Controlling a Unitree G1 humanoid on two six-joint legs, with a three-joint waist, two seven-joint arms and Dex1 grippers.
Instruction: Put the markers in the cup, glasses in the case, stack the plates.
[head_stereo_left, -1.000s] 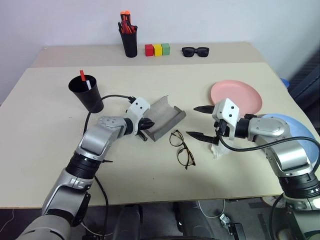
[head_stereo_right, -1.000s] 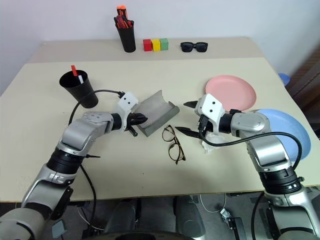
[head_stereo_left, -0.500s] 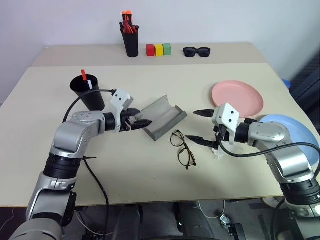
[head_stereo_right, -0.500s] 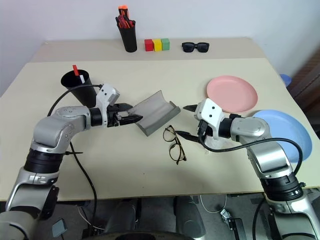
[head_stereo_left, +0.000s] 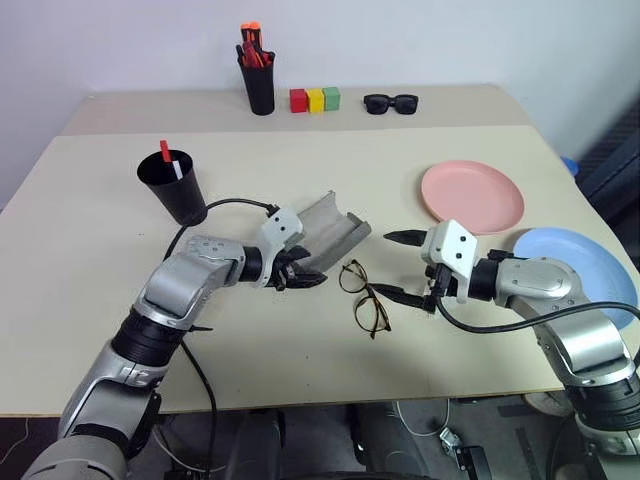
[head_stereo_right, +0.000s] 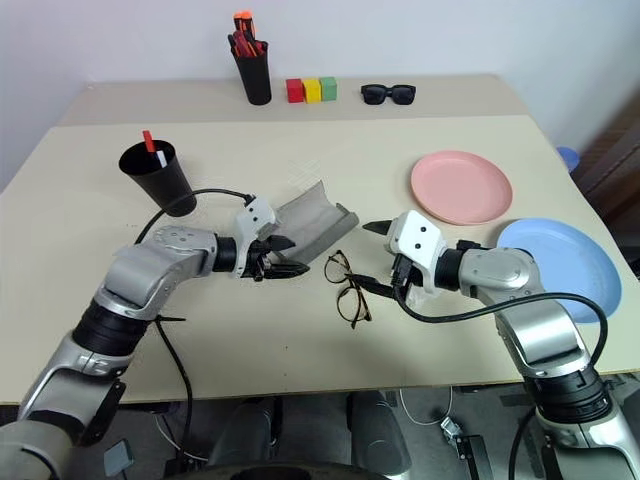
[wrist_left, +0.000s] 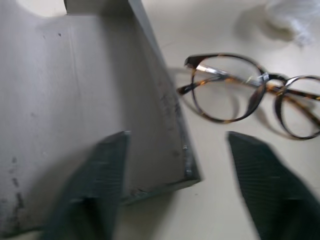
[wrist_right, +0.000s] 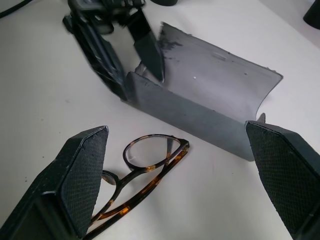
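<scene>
- Glasses (head_stereo_left: 365, 297) with tortoiseshell frames lie on the beige table (head_stereo_left: 300, 370), lenses up, just beside the near corner of the grey case (head_stereo_left: 330, 232), not touching it.
- The case lies open like a trough, its hollow side facing up.
- The left gripper (head_stereo_left: 300, 277) is at the case's near end; in the left wrist view one finger sits over the inside of the case and the other outside its wall, so the jaws straddle the edge with a moderate gap and do not pinch it.
- The right gripper (head_stereo_left: 402, 266) hangs just to the right of the glasses with its fingers spread wide and nothing between them.
- The black cup (head_stereo_left: 172, 186) stands well to the left, behind the left arm, with the red and white markers (head_stereo_left: 170, 160) sticking out of it.
- The pink plate (head_stereo_left: 472, 195) and the blue plate (head_stereo_left: 575, 272) lie side by side on the right, unstacked.
- Along the far edge stand a pen holder (head_stereo_left: 258, 78), three coloured blocks (head_stereo_left: 315, 99) and black sunglasses (head_stereo_left: 390, 102).
</scene>
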